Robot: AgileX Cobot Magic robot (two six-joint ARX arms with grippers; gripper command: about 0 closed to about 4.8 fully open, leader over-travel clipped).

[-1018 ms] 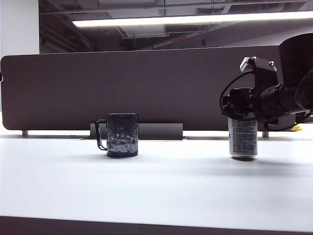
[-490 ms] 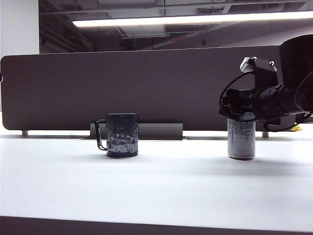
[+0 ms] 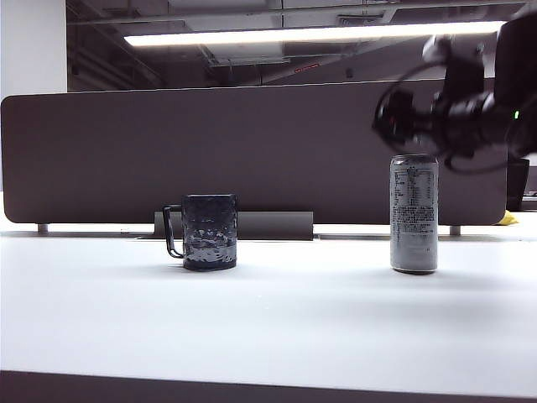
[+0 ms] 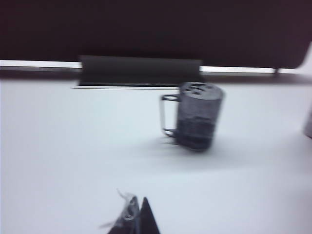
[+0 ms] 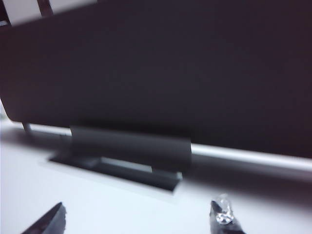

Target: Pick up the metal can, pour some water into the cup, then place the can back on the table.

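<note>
The tall silver metal can [image 3: 414, 214] stands upright on the white table [image 3: 294, 319], right of the middle. My right gripper [image 3: 393, 117] hangs just above the can's top, clear of it. In the right wrist view the right gripper [image 5: 139, 217] is open, its dark fingertips [image 5: 222, 215] far apart with only table between them, and the can is out of view. The dark dimpled cup [image 3: 210, 231] stands left of the can, handle to the left. In the left wrist view the cup [image 4: 199, 116] lies ahead of my left gripper [image 4: 139, 208], which is shut and empty.
A dark brown divider panel [image 3: 252, 143] runs along the back of the table, with a low dark foot [image 3: 268, 225] behind the cup. A sliver of the can [image 4: 308, 124] shows at the edge of the left wrist view.
My right gripper has opened, let go of the can and risen above it. The can now stands free on the table.
</note>
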